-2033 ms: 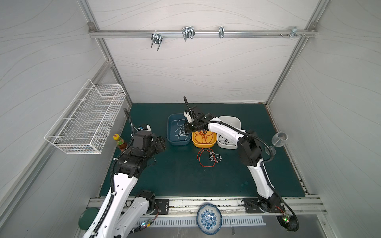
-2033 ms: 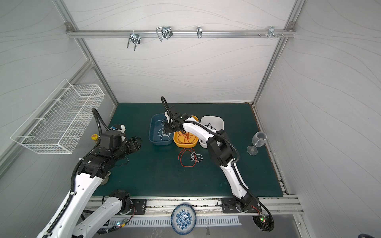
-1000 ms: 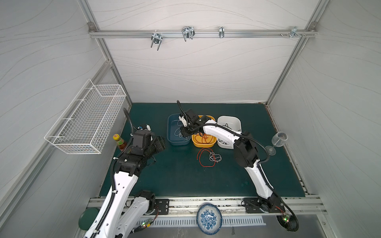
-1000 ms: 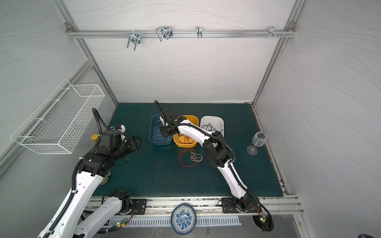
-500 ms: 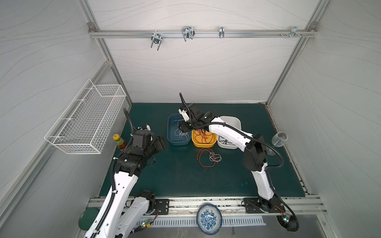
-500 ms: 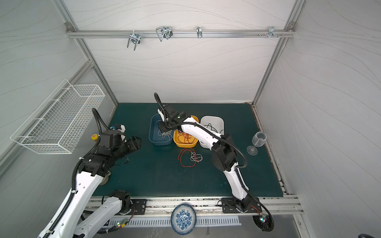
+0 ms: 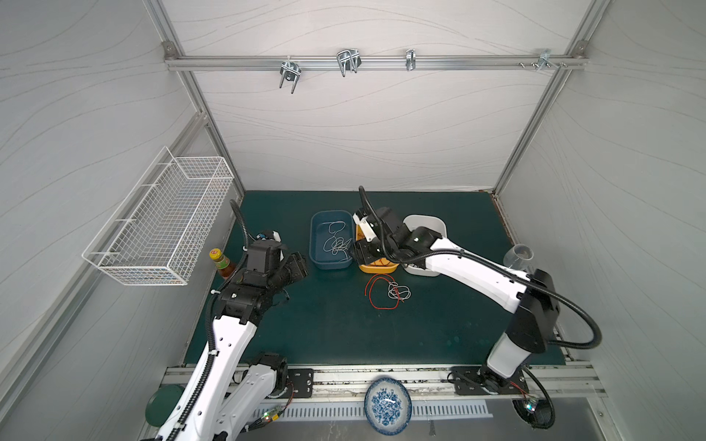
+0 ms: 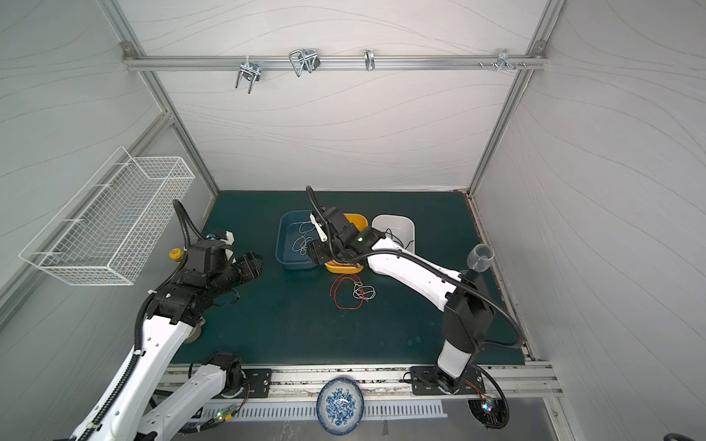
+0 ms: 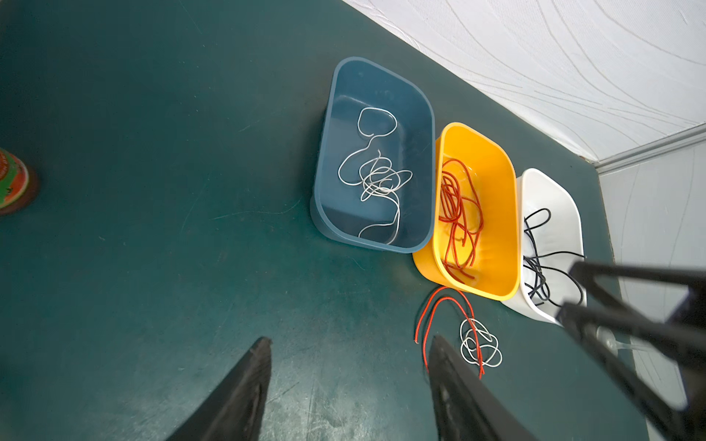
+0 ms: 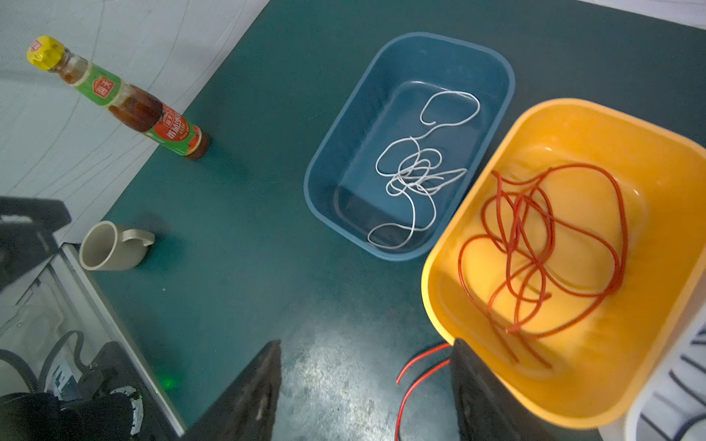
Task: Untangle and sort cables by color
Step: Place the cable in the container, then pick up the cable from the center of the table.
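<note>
Well left of the yellow bin (image 9: 496, 229), the left gripper (image 9: 349, 340) hung wide and empty. White cables (image 9: 378, 179) lay in the blue bin (image 9: 414, 198) just left of it, and red cables (image 9: 456, 206) lay inside it. The right gripper (image 10: 366, 343) hovered above its left edge, fingers spread and empty. Black cables (image 9: 535, 259) lay in the white bin (image 9: 550, 194) on its right. A red-and-white tangle (image 9: 475, 341) lay on the mat (image 9: 191, 152) just in front.

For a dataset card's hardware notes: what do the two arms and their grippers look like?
Both the left arm and right arm have white shell links joined by black joints, each trailed by a black ribbed hose. A small green light glows near the right wrist. The left gripper and right gripper have dark, tapered, pointed fingers.
</note>
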{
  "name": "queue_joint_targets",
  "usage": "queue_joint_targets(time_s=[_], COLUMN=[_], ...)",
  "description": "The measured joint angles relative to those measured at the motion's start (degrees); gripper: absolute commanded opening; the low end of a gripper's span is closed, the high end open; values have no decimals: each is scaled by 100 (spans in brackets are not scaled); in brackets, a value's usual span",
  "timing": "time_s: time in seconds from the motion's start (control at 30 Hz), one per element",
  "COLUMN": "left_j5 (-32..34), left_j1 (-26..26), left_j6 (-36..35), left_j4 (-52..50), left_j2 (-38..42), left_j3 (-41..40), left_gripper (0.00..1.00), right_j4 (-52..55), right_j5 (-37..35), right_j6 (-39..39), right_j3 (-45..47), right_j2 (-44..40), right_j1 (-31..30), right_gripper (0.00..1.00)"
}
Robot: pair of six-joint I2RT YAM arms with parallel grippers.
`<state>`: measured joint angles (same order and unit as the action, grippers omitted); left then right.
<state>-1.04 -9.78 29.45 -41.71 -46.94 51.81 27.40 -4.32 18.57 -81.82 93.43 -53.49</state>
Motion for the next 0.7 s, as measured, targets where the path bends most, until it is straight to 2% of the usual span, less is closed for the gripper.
queue_joint_targets(time_s=[0.17,0.33,0.7], left_j5=[-70,-129,-160], left_j1=[2,2,2], left_j6=[15,20,35], left_j4=[0,0,2], left_j2=[-13,-24,-116], left_j3=[-2,-22,-22], left_gripper=[67,67,67], right_j4=[-254,-385,-664], right_j5=[-243,-422,-514], right_j6=[273,614,1357], right_j3=[1495,2608,3818], right_j2=[-857,-1204,-1480], right_j1=[-17,-17,-17], right_gripper=[71,72,72])
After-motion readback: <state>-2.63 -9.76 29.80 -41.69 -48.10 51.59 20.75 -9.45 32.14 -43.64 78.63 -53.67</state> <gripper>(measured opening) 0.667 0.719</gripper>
